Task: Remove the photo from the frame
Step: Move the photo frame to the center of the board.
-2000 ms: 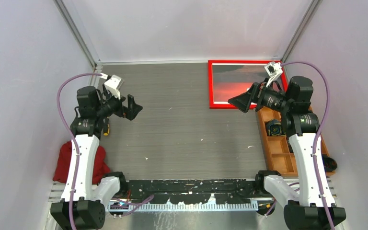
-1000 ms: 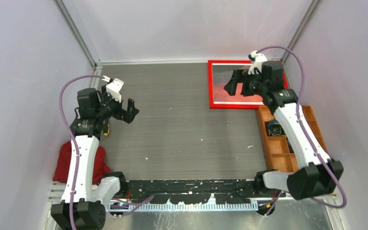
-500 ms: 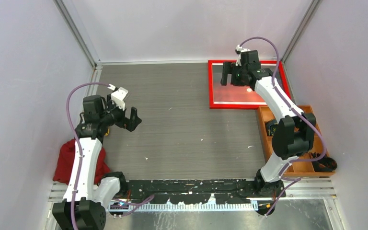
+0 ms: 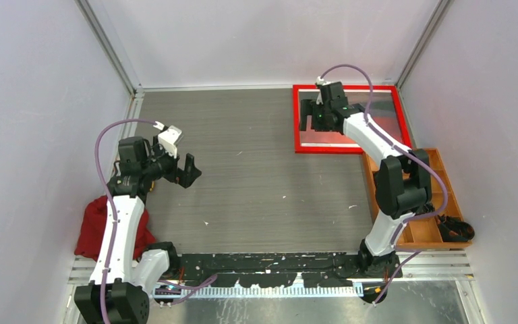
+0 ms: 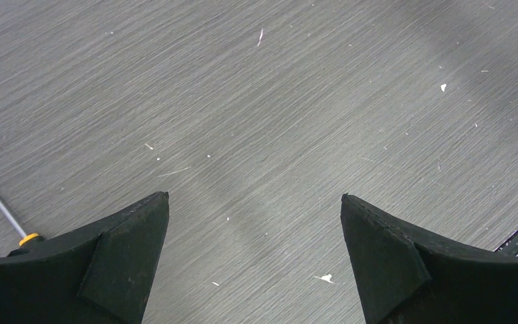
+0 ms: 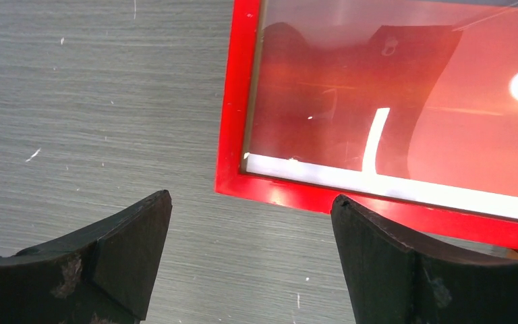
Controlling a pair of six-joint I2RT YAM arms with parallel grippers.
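The red frame [image 4: 330, 149] lies flat at the table's far right, front side up. The photo [image 4: 386, 116] is inside it, a red-orange scene with a bright sun. My right gripper [image 4: 308, 116] hovers open over the frame's left rail. In the right wrist view the frame's near-left corner [image 6: 233, 182] and the photo [image 6: 445, 135] lie just beyond my right gripper [image 6: 251, 202], with only bare table between the fingers. My left gripper [image 4: 187, 169] hangs open over bare table at the left. The left wrist view also shows the left gripper [image 5: 255, 199] empty.
An orange compartment tray [image 4: 423, 233] sits along the right edge, near the frame, with a black item [image 4: 455, 229] at its near end. A red cloth [image 4: 94, 223] lies at the left edge. A screwdriver [image 5: 0, 209] rests by my left fingers. Walls enclose three sides.
My right arm has come down, turned and moved left to over the frame's left rail. The left arm has shifted slightly.
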